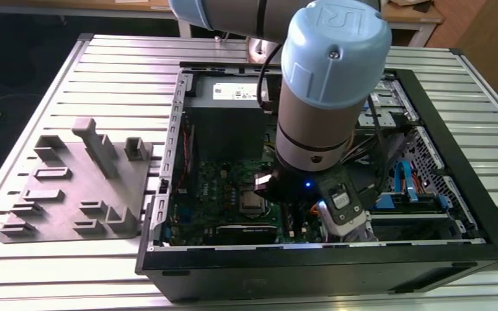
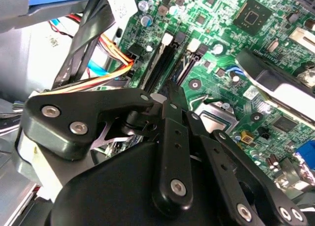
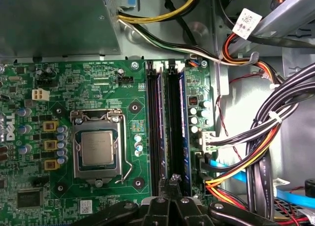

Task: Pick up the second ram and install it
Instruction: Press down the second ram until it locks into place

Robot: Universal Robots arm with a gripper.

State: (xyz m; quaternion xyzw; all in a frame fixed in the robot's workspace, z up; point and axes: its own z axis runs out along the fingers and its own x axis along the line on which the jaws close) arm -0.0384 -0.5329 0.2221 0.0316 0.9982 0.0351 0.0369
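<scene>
While the arm reaches down into the open computer case (image 1: pixel 491 220), the exterior view shows its wrist low over the motherboard (image 1: pixel 223 194), with the gripper (image 1: pixel 288 217) hidden below the housing near the memory slots. The grey holder tray (image 1: pixel 76 188) lies on the slatted table (image 1: pixel 119 65) toward the exterior view's left, well apart from the arm, and no dark stick stands among its posts that I can make out.

In the second wrist view, the gripper (image 2: pixel 170 95) has its black fingers drawn close together, their tips right at the near end of the long black slots (image 2: pixel 165 58). No stick is pinched between them.

In the first wrist view, two long dark strips run side by side beside the CPU socket (image 3: pixel 98 147). The one farther from the socket, with a bluish edge, appears to be the second ram (image 3: pixel 179 127); it lies in its slot, its long axis running straight away from the gripper (image 3: pixel 172 179). The fingertips sit pressed together directly over its near end, touching or just above it. I judge the stick placed, if not fully seated.
</scene>
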